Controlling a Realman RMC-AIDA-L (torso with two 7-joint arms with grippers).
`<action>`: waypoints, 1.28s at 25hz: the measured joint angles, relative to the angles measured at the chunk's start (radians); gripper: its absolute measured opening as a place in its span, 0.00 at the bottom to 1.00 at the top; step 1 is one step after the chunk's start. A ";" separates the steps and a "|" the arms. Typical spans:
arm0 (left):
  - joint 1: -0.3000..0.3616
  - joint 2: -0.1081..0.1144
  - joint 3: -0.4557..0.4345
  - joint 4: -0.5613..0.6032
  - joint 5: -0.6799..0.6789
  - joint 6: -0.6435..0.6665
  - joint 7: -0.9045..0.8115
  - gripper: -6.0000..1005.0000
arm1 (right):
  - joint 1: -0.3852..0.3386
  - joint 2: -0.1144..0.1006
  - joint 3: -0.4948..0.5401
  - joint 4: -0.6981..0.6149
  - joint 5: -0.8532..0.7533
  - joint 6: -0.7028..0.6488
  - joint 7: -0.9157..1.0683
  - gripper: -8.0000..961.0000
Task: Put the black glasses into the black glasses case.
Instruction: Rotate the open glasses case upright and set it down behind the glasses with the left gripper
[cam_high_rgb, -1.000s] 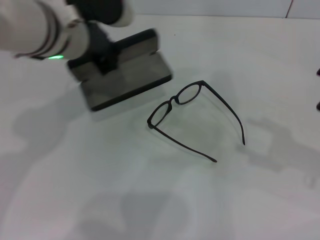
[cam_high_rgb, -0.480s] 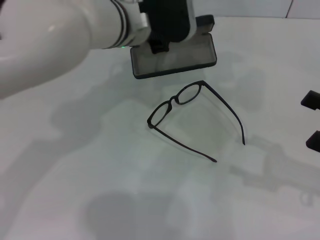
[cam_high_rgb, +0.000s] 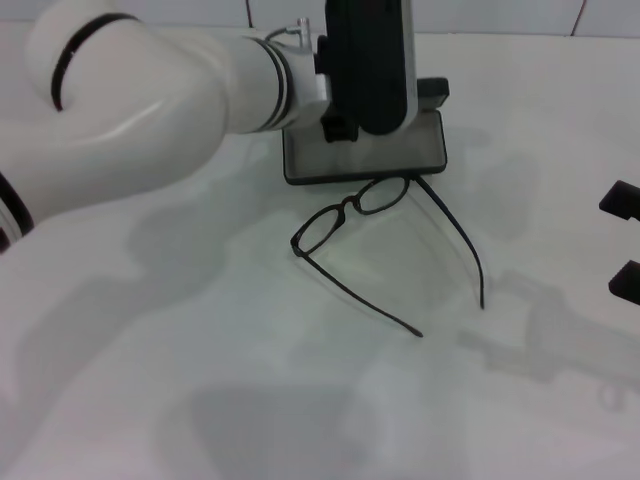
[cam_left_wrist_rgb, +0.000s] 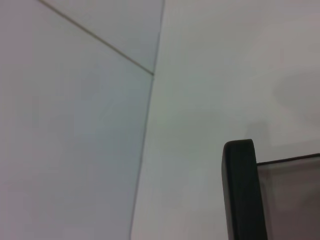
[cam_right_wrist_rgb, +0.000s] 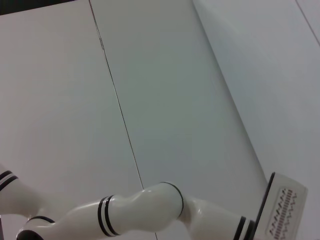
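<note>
The left gripper (cam_high_rgb: 345, 120) hangs over the far part of the black glasses case (cam_high_rgb: 420, 150), its bulk partly hiding its fingers; I cannot tell how wide they stand, but they hold the case. The right gripper (cam_high_rgb: 625, 245) shows only at the table's right edge, its two black tips apart with nothing between them. One pair of black glasses (cam_high_rgb: 385, 235) lies on the white table (cam_high_rgb: 200, 380), the lens front by the case's near rim in the head view, temples unfolded. The left wrist view shows just a case corner (cam_left_wrist_rgb: 242, 190); the right wrist view shows the left arm (cam_right_wrist_rgb: 150, 210).
</note>
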 joint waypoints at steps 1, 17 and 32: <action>0.001 0.000 0.010 -0.001 0.000 0.001 0.000 0.08 | 0.000 0.000 0.000 0.000 0.000 0.000 0.000 0.88; 0.008 -0.001 0.085 0.009 -0.003 0.047 0.012 0.11 | 0.003 0.001 0.000 0.012 0.000 0.002 0.000 0.88; 0.013 0.001 0.075 0.059 -0.038 0.079 0.007 0.38 | 0.002 0.000 0.001 0.013 0.000 0.002 -0.002 0.88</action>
